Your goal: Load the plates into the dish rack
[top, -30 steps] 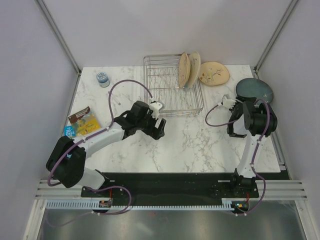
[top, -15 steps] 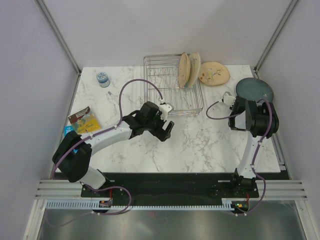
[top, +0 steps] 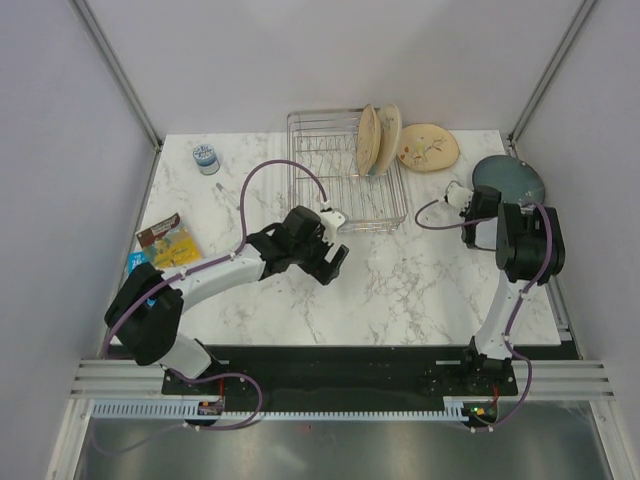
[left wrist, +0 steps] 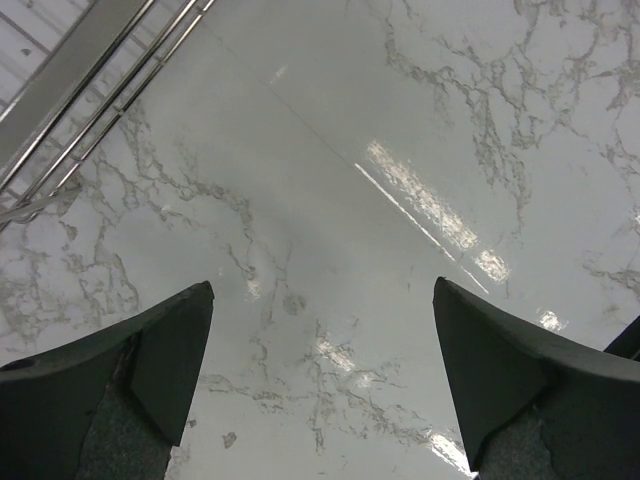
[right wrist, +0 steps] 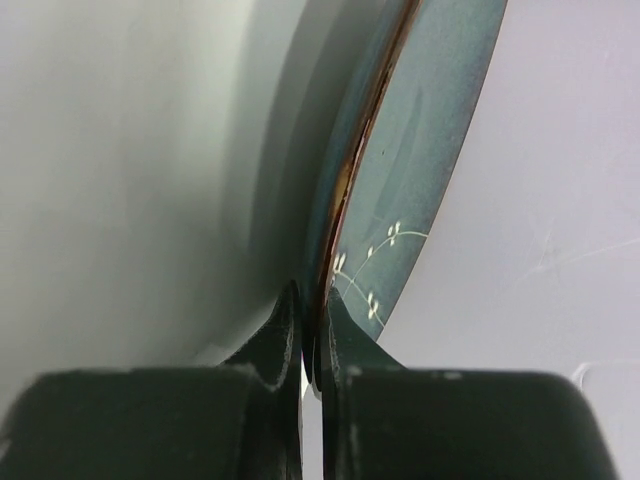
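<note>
Dark teal-grey round plate point(top: 516, 175) is pinched by the rim in my right gripper point(right wrist: 312, 315) for lifting; left gripper point(left wrist: 322, 290) gapes empty.

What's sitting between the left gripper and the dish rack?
Nothing. The left wrist view shows only the bare marble table between the open left gripper and the dish rack wires at the upper left.

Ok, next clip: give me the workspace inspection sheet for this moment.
Surface: white marble table.
Job's things: silver wire dish rack holds two cream plates on edge; cream leaf-sprig plate lies flat beside it; dark teal plate at right.
Clutter: small blue-lidded jar; snack packets.
Pincers: left pincer open above marble; right pincer shut on teal plate's rim.
Cables: purple cables loop off both arms.
Surroundings: pale walls, metal frame posts.
</note>
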Robot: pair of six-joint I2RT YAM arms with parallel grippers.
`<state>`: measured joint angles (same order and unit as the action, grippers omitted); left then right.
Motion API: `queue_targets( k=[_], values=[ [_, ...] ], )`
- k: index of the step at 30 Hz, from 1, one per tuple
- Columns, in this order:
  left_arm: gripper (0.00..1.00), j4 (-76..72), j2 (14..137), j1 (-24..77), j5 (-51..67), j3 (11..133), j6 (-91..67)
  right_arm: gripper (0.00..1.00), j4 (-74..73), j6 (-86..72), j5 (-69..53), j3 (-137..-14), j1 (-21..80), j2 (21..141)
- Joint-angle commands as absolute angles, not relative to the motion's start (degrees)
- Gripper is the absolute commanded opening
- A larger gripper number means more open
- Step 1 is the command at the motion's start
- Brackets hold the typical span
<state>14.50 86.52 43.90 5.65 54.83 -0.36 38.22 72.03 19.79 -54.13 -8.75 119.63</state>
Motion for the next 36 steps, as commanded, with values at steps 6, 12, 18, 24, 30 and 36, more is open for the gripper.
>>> queue_targets(
  k=[6, 12, 18, 24, 30, 36],
  values=[
    [0.98, 14.2, 78.9, 39.8, -1.8, 54.8, 1.7, 0.0, 16.5, 80.8, 3.7, -32.8, -8.2, 85.6],
    [0.97, 14.3, 74.1, 35.4, -0.3, 52.1, -2.8, 0.0, -5.0, 101.5, -8.8, -21.3, -6.2, 60.1],
    [0.95, 17.2, 70.4, 30.5, 8.7, 49.2, -12.3, 0.0, -32.2, 123.1, -24.4, -18.1, -6.1, 40.6],
    [0.93, 19.9, 68.6, 28.2, 12.2, 43.5, -25.8, 0.0, -47.7, 151.9, -41.9, -13.6, -6.0, 33.6],
    [0.98, 21.0, 67.9, 27.2, 14.3, 39.8, -34.9, 0.0, -40.4, 153.0, -48.2, -6.1, 5.0, 34.8],
    [1.0, 17.9, 69.5, 27.0, 18.1, 36.0, -42.6, 0.0, -25.6, 152.7, -49.2, -1.8, 16.7, 45.9]
  ],
)
